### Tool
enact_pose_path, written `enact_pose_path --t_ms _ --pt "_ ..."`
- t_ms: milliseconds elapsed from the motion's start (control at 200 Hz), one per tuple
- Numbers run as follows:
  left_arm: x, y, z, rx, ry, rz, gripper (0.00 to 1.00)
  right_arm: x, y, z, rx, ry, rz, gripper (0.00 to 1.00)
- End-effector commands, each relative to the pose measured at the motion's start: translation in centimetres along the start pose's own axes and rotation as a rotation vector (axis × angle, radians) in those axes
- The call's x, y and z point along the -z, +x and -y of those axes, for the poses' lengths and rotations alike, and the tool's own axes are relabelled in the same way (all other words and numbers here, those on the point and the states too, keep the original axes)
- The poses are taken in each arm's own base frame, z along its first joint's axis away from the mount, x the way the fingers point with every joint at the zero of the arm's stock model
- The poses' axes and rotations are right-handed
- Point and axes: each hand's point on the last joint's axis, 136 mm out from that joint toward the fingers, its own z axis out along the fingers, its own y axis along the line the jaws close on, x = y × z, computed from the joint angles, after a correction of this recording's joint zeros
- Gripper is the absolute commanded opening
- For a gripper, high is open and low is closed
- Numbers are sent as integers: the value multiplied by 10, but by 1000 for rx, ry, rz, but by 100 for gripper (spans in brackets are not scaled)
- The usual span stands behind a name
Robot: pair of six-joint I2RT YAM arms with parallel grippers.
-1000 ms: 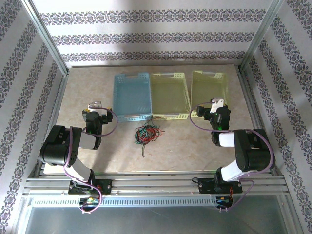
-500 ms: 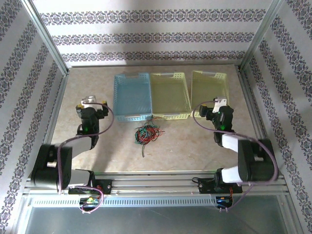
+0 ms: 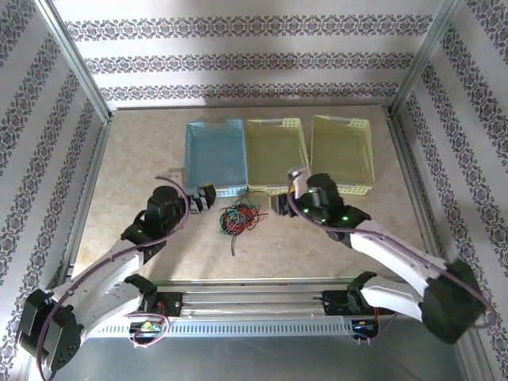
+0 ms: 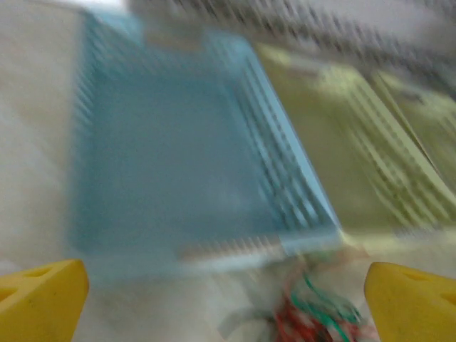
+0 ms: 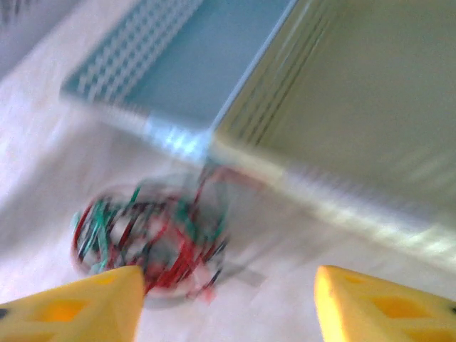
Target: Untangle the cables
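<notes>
Patterned wallpaper closes in three sides of a pale marbled table [image 3: 333,254], with metal frame posts standing at the corners. Along the far half sit three baskets. The blue basket [image 3: 216,155] and the middle yellow basket [image 3: 276,155] stand side by side and touching, while the right yellow basket [image 3: 341,151] is set a little apart. All three show only their bare floors.

The cables [image 3: 240,216] lie as one red, green and black knot on the table, just in front of where the blue and middle baskets meet (one dark strand trails towards the near edge).

The left gripper [image 3: 205,197] hovers by the blue basket's near left corner, its yellow fingertips [image 4: 43,292] spread wide with nothing between them. The right gripper [image 3: 282,204] hangs just right of the knot, fingers [image 5: 85,306] apart and holding nothing, though its wrist view is blurred.

Bare table lies between the knot and the front rail [image 3: 254,298], and on the left side beyond the left arm.
</notes>
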Motion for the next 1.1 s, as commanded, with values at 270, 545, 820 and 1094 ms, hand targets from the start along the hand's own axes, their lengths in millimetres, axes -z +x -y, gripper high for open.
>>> enact_pose_path --t_ms 270,545,820,1094 --pt "-11 83 56 -38 259 -374 93 -58 50 -20 -69 -74 -293 44" --pt "-31 99 37 -46 127 -388 93 -79 47 -5 -88 -44 -300 35" --pt "-46 108 33 -61 81 -388 86 -84 47 2 -108 -26 -289 27" --pt "-59 114 34 -91 37 -366 65 -84 45 2 -130 -20 -269 0"
